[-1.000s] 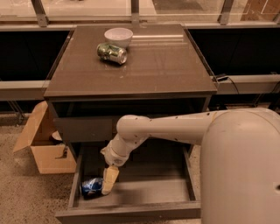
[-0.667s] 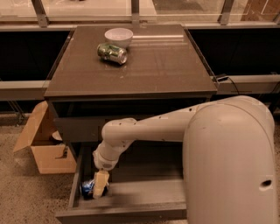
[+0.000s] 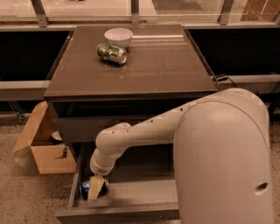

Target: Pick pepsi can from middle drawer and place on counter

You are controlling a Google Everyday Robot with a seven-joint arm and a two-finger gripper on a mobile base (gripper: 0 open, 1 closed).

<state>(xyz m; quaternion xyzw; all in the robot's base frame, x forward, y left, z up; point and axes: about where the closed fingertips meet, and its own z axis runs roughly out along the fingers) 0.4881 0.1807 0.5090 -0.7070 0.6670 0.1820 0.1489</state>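
no legible text, claw (image 3: 96,189) in middle drawer (image 3: 144,193)

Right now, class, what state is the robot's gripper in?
Gripper: low in the wide grey-brown middle drawer, at the small blue pepsi can; open or closed cannot be told.

Warm, dim light falls on a speckled pale floor (image 3: 26,197), where an open cardboard box (image 3: 43,151) stands left of the cabinet (image 3: 78,127). Behind are dark panels (image 3: 26,57), a grey ledge (image 3: 22,85) and window frames (image 3: 39,11). The pincer (image 3: 96,189) hangs low inside the open drawer (image 3: 131,192)
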